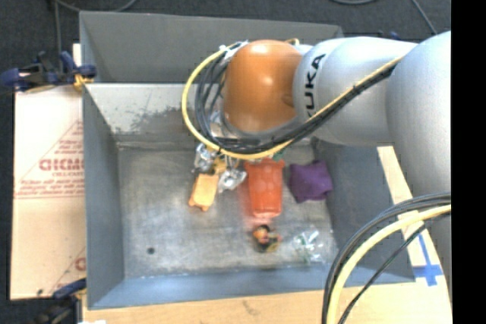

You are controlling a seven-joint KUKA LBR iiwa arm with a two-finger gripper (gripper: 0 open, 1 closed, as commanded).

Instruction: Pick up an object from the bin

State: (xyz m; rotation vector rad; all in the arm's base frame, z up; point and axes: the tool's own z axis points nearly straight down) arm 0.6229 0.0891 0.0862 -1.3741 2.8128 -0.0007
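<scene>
My claw (218, 169) low over mid-floor of bin (102, 163), under orange wrist cover (258, 87). Fingertips (231, 179) apart, nothing clamped between. Small orange-yellow block (201, 194) lies flat just below them, upper end at gap; contact unclear. Red-orange bottle-shaped thing (264, 192) just beside, toward view's right; purple lump (310, 180) beyond it. Small figure (263, 238) and clear scrap (307, 243) near front wall.
</scene>
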